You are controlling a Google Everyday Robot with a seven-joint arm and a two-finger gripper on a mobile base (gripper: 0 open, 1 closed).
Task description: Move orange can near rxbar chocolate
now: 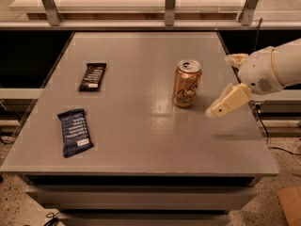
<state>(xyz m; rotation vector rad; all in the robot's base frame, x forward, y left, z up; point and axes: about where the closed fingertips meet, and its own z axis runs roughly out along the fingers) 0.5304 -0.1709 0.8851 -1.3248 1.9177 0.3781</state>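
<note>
Grey table (141, 145) bore the upright orange can (186, 84) between the gripper (221, 84), fingers (229, 100) spread empty, and the distant rxbar chocolate (92, 76)

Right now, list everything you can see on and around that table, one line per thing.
can: one, copper-orange with a silver top, upright, right of the table's middle.
dark bar: one, brown-black with white text, flat, far left of the table.
blue bar: one, dark blue, flat, near left of the table.
table: one, grey, under all three.
arm: one, white, reaching in from the right.
gripper: one, cream, fingers open, just right of the can, not touching it.
</note>
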